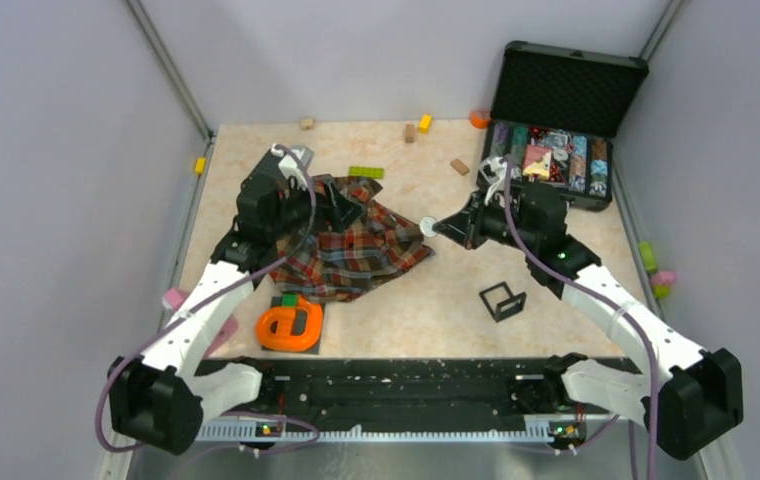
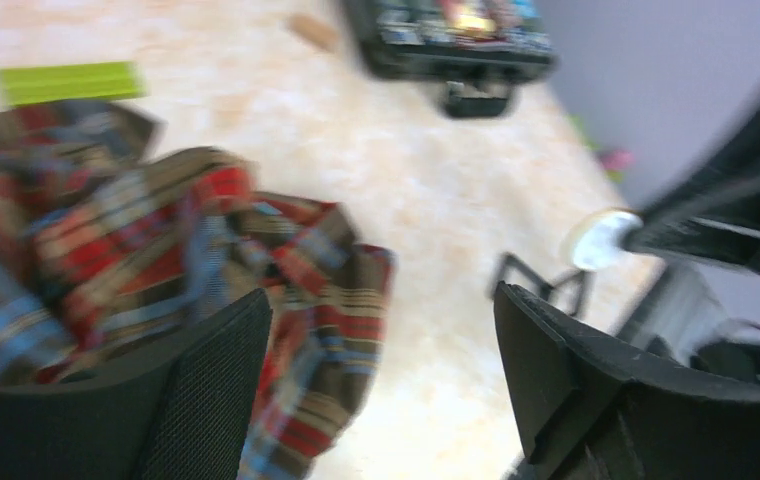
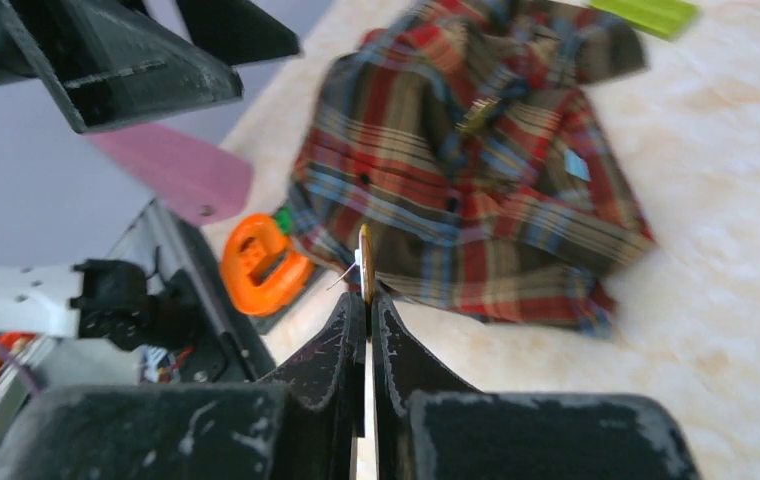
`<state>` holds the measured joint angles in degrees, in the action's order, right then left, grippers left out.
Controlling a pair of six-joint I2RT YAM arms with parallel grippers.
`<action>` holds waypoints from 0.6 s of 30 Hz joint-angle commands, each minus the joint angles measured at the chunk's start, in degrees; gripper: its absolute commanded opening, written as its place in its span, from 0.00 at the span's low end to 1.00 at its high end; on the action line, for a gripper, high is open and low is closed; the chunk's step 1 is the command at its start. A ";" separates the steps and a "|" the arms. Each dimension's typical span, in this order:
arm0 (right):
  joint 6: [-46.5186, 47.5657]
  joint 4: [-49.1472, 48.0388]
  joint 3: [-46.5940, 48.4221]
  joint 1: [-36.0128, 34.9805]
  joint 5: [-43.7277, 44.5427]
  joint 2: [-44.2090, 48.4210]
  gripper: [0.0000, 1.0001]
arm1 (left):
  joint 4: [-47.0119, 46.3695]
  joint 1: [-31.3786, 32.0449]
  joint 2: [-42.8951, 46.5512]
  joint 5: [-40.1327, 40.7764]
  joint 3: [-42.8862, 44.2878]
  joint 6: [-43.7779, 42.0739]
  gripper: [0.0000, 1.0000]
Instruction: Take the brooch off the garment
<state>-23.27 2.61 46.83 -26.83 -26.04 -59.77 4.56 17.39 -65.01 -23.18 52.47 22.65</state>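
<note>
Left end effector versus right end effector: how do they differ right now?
The left end effector is wide open and empty; the right end effector is shut on the brooch. The left end effector sits over the garment; the right end effector is off its right edge, above the table. Both are black.

The top camera looks down from above and behind my bases over the whole table (image 1: 436,300). My left wrist camera, close and blurred, faces across the shirt (image 2: 156,240) toward the case (image 2: 456,60). My right wrist camera faces back over that shirt; all three share it.
</note>
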 commanded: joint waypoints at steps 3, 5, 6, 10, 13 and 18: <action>-1.47 -14.64 2.86 0.00 -17.23 -4.63 0.00 | -22.42 0.05 3.38 -26.93 -8.04 7.70 0.77; -1.47 -15.06 3.53 -0.21 -18.49 -4.82 0.00 | -31.49 0.17 3.68 -31.02 -10.75 11.94 0.71; -1.47 -15.04 3.98 -0.36 -19.31 -4.95 0.00 | -35.95 0.26 3.72 -32.40 -11.93 14.34 0.68; -1.68 -13.80 5.93 -1.17 -21.69 -6.02 0.00 | -46.44 1.71 2.63 -35.82 -14.11 19.73 0.59; -2.51 -14.36 6.47 -1.88 -22.79 -6.44 0.00 | -46.56 3.39 1.92 -36.52 -13.39 19.22 0.55; -1.58 -11.58 9.22 -3.74 -23.80 -7.81 0.00 | -46.40 4.00 1.76 -36.43 -12.94 18.82 0.52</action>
<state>-25.58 -8.54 51.72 -28.84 -47.18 -66.46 -36.60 21.04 -63.00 -57.43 38.50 40.56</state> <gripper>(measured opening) 0.017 0.537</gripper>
